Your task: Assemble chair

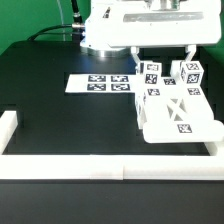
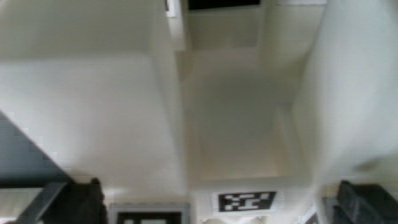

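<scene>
Already partly built, the chair (image 1: 172, 110) sits on the bench (image 1: 60, 120) at the exterior view's right, with the jaws (image 1: 160, 55) released above it, grasping nothing.

One wide plate lies in front, with upright tagged pieces behind it, at least three, though overlap blurs the exact count and which joints are seated. One marker board (image 1: 100, 84) lies beside them. No loose parts show elsewhere, so probably only final fitting remains. The wrist view shows white part walls close up.

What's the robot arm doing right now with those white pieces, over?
Gripper open, holding nothing, poised over the chair parts. Parts clustered by the border rail. Nothing in the way.
</scene>
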